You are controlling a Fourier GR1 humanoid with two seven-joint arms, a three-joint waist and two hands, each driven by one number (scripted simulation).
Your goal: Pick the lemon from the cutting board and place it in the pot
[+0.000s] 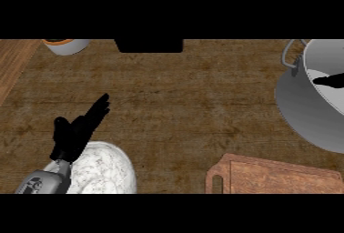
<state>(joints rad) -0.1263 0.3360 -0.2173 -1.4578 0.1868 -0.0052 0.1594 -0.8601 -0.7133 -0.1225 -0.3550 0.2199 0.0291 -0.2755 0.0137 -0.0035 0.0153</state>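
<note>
The lemon is not showing anywhere: it is not lying on the board, whose visible top is bare, and whether it is in the pot cannot be told. The pot is standing at the right edge, a handle at its upper left rim. Over its pale inside a dark shape is reaching in from the right edge, probably the right hand; its fingers cannot be made out. The board is lying at the lower right, below the pot and apart from it. The left hand is resting at the lower left with fingers straight and holding nothing, above a white plate. A cup is sitting at the top left.
</note>
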